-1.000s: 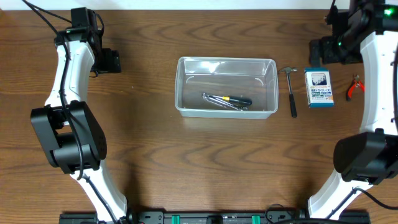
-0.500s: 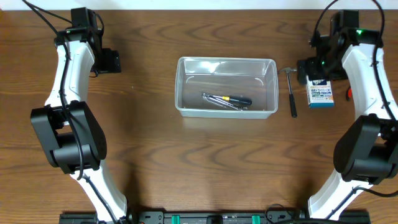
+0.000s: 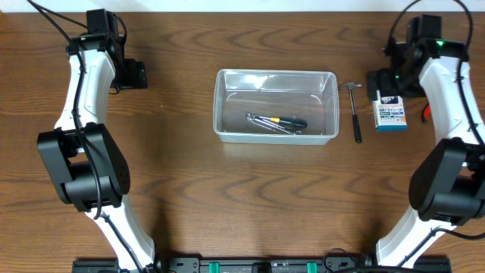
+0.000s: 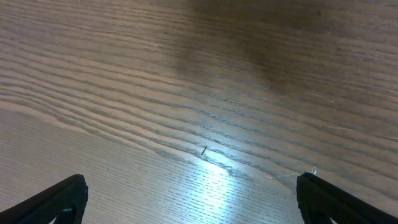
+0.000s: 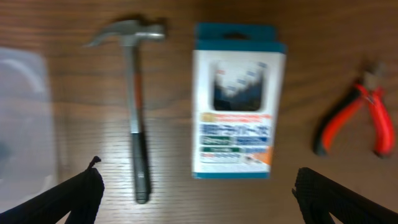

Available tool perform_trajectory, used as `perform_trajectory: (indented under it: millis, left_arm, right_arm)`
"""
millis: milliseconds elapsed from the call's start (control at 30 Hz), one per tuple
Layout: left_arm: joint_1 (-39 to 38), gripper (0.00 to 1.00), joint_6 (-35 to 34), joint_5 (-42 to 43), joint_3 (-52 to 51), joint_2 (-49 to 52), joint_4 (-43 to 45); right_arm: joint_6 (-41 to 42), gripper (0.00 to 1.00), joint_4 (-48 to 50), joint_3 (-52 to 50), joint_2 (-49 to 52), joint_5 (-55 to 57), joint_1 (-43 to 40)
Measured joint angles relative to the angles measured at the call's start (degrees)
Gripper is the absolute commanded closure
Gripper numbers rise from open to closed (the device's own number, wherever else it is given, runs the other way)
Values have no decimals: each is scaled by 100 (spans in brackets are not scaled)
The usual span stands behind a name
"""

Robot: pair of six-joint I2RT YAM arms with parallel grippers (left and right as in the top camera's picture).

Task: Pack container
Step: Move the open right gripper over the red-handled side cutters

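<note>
The container point(image 3: 276, 73) is sitting mid-table point(image 3: 227, 197), holding what look like 2 small tools point(image 3: 276, 123), too blurred to name. The right gripper point(image 5: 199, 190) is hovering, jaws spread wide and gripping nothing, over the blue-and-white box point(image 5: 238, 106). The hammer point(image 5: 138, 124) is lying between box and container, and the red pliers point(image 5: 357, 118) beyond the box. The left gripper point(image 4: 193, 196) is hanging wide apart over the wood, well away from the container.

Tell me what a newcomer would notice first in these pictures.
The clear container sits in the middle of the table with a few hand tools lying inside. To its right, a hammer, a blue-and-white box and red pliers lie in a row. The right gripper hovers above them, jaws wide open. The left gripper hangs open over the wood at the far side.
</note>
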Motion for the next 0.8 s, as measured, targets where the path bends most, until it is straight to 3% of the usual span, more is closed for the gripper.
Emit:
perform_trajectory:
  millis: [367,800]
  left_arm:
    - [0,2,0,0,0,0,0]
    - [0,2,0,0,0,0,0]
  right_arm:
    - [479,1,-52,0,0,192,-953]
    - [2411,1,63,0,0,195,-1113]
